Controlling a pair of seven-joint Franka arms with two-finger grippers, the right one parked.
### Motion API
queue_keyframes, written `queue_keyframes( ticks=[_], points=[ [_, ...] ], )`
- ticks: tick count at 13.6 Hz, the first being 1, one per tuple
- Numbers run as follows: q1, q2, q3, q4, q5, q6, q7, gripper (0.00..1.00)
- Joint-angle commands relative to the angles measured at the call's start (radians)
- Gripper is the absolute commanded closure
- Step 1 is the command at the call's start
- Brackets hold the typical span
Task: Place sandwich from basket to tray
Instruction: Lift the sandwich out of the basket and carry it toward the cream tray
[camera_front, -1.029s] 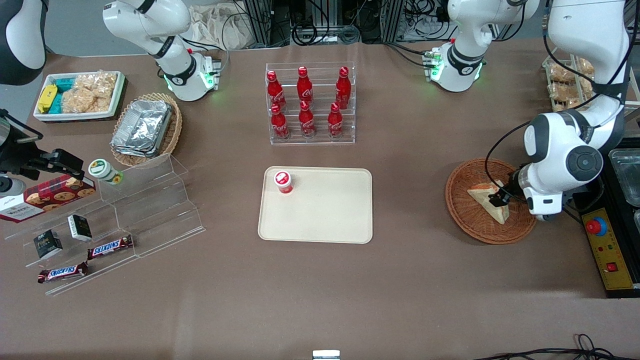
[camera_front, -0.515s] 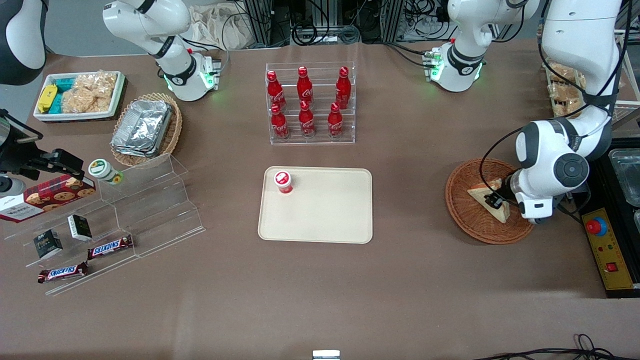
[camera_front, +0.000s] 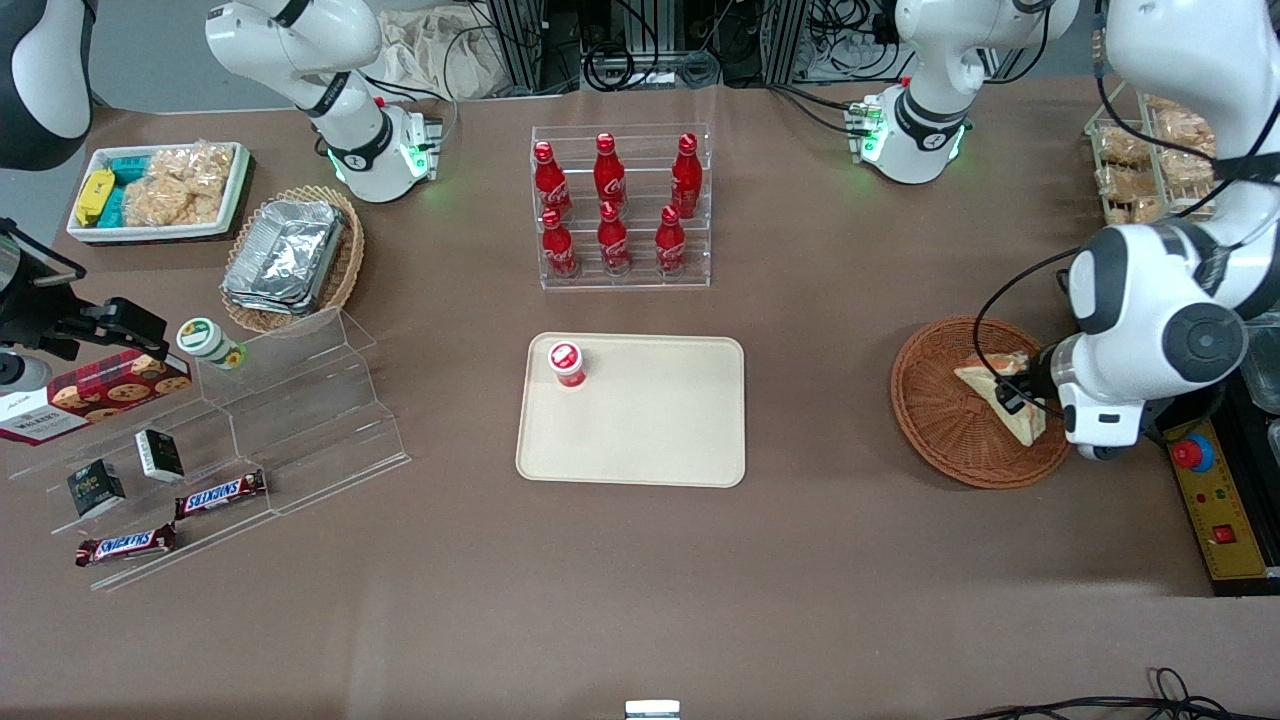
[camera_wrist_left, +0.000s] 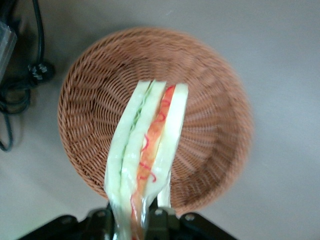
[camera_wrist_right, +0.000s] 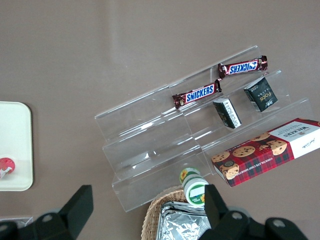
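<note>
Presently, at the right of the frame in the front view, the end effector (camera_front: 1018, 398) stood over the basket (camera_front: 945, 430), closed on the sandwich (camera_front: 1000, 388) near its wider end. The sandwich was a triangular wedge of pale bread with an orange-red filling edge, held above the basket's woven floor; the wrist view showed the sandwich (camera_wrist_left: 147, 155) edge-on, with green and red filling between the slices, gripped at its base by the end effector (camera_wrist_left: 134, 216), and the round reddish-brown basket (camera_wrist_left: 210, 90) spread out beneath it.

Item: tray (camera_front: 660, 420), cream-beige, rectangular, with rounded corners, at the centre of the frame on the brown table (camera_front: 640, 580), well apart from the basket. One red-capped cup (camera_front: 566, 363) stood upright on the tray near its upper-left corner.

Item: clear rack of red bottles (camera_front: 620, 205), six bottles in two rows, above the tray in the frame and farther from the front camera.

Item: tan wicker basket with foil containers (camera_front: 290, 255), at the upper left of the frame.

Item: white bin of snacks (camera_front: 160, 190), at the upper left, beside the foil containers.

Item: clear stepped shelf (camera_front: 300, 400), at the left of the frame, carrying two Snickers bars (camera_front: 220, 493), two small dark boxes (camera_front: 158, 455), a biscuit box (camera_front: 95, 392) and a green-lidded jar (camera_front: 209, 341).
</note>
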Motion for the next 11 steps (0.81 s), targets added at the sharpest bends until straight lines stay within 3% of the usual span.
queue_keyframes(
  ticks=[1,4,7,11],
  points=[
    [-0.004,0.025,-0.078,0.205,-0.012,-0.186,0.119,1.0],
    [-0.006,0.055,-0.238,0.301,-0.02,-0.234,0.155,1.0],
    [-0.007,0.11,-0.422,0.296,-0.014,-0.122,0.083,1.0],
    [-0.035,0.283,-0.523,0.308,0.009,0.086,0.005,1.0]
  ],
)
